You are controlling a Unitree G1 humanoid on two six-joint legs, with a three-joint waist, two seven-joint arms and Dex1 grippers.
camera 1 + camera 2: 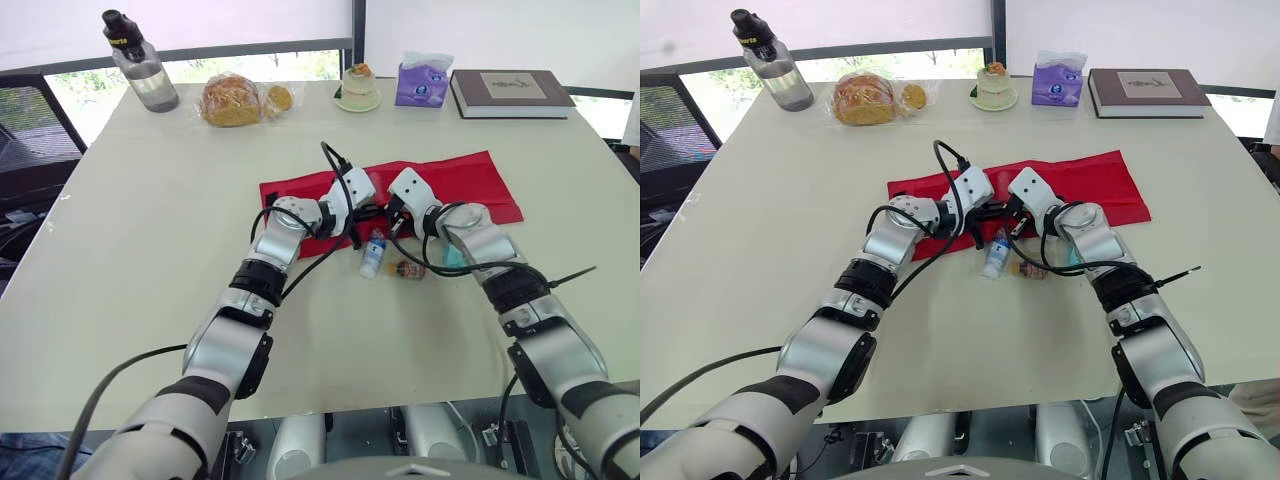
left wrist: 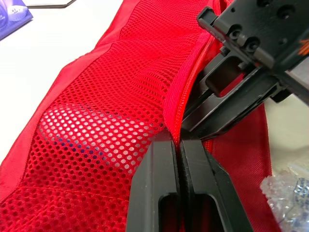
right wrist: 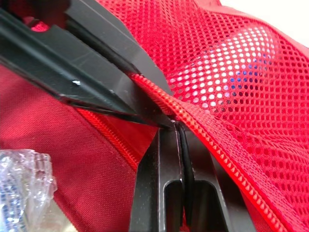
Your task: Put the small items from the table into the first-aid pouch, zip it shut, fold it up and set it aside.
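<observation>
While nearly touching, clamped tight on zipper edge (image 2: 175,104) of red pouch (image 1: 470,180): left fingers (image 2: 161,188), right fingers (image 3: 154,183); small bottle (image 1: 373,254) just beside.

Red pouch (image 2: 96,121) — woven cloth, open mesh, matt.

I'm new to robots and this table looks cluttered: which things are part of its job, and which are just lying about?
Job: red pouch, pinched by left pincer and right pincer; small bottle; small packet.
Lying about: water bottle, bread, cake, tissues, book.
</observation>
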